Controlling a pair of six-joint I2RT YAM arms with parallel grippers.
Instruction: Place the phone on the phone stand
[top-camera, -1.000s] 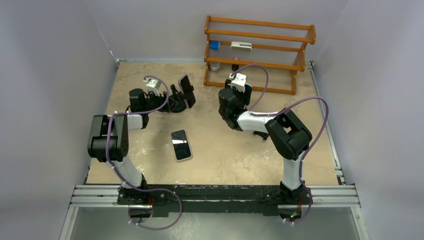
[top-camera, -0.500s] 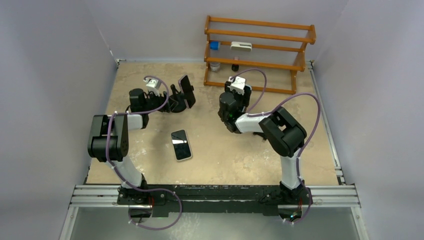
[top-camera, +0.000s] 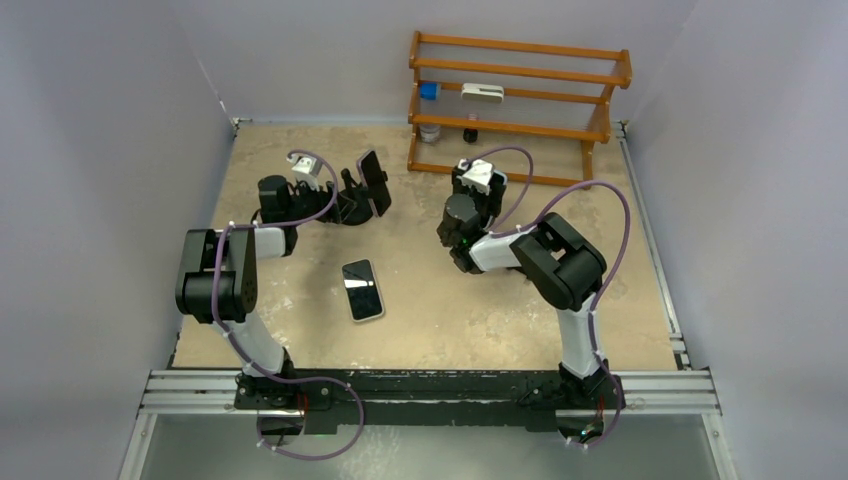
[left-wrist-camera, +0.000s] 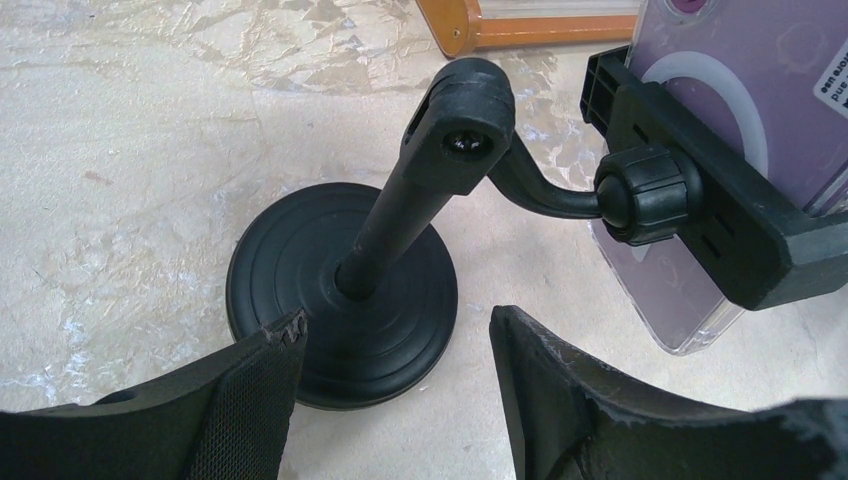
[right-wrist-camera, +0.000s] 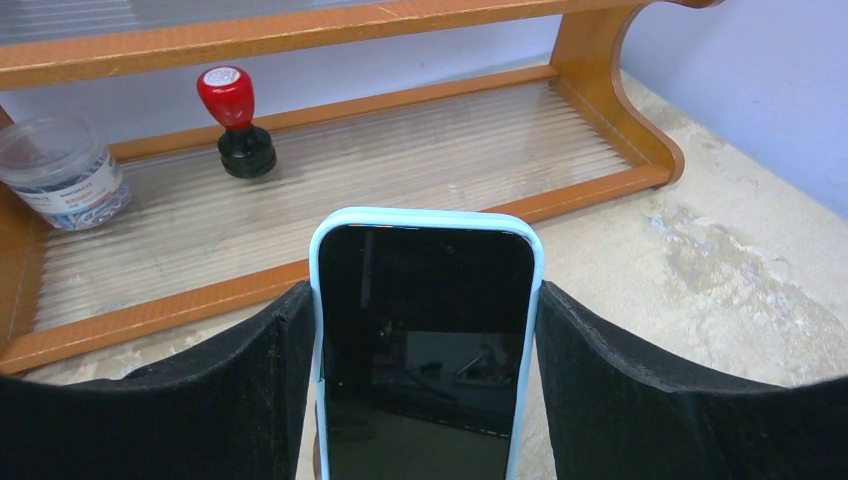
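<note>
phone (right-wrist-camera: 425, 350) in right pincer (right-wrist-camera: 425, 300) has stayed in place.

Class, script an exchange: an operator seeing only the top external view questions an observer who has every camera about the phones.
Operator: One phone lies flat on the table. Does the right gripper hold another?
Observer: Yes. The right wrist view shows a blue-cased phone clamped between its fingers, screen facing that camera.
Operator: Something dark sits on the stand. What is it?
Observer: The left wrist view shows a clear-cased phone held in the cradle, its back toward that camera.
</note>
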